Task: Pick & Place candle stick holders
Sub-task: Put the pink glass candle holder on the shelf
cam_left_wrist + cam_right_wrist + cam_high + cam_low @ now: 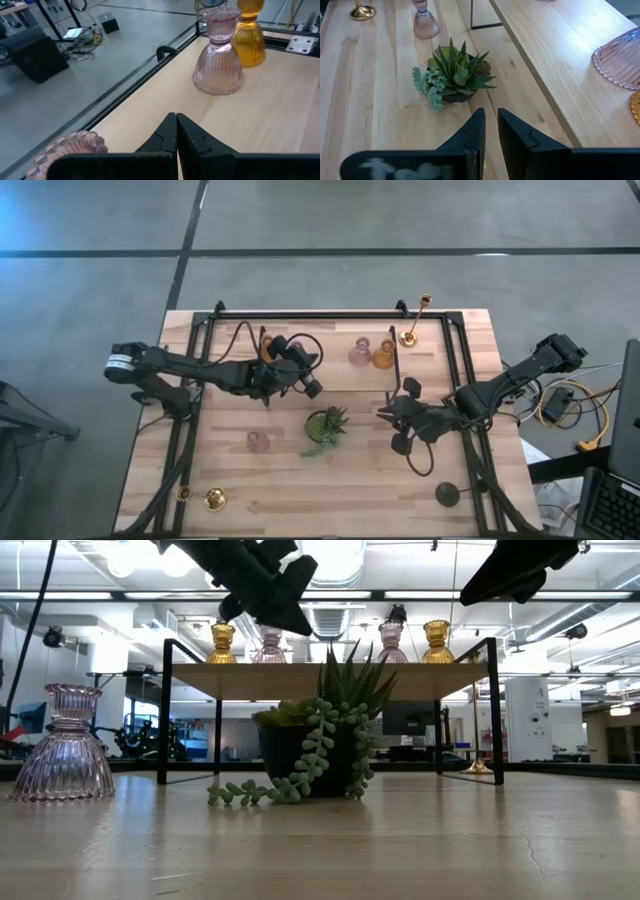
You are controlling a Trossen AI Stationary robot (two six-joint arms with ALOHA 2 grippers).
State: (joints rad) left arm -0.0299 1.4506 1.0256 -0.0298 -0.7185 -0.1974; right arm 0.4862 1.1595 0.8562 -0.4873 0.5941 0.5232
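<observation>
Overhead, the left pincer (312,387) – fingers pressed together, empty – partly hides pink and amber holders (268,346) on the shelf (340,390); the right pincer (385,411), narrowly parted, hovers above the wooden tabletop (290,480).

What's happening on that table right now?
Left gripper shut, empty, over the shelf. Right gripper slightly open, empty, near the plant. Pink holder waits on table.

Apart from partly legible white brand lettering on the right gripper, you will find no readable text, label, brand, number or sign anywhere in these views: nothing else legible on the counter, the shelf, the holders, the arms or the room behind.
</observation>
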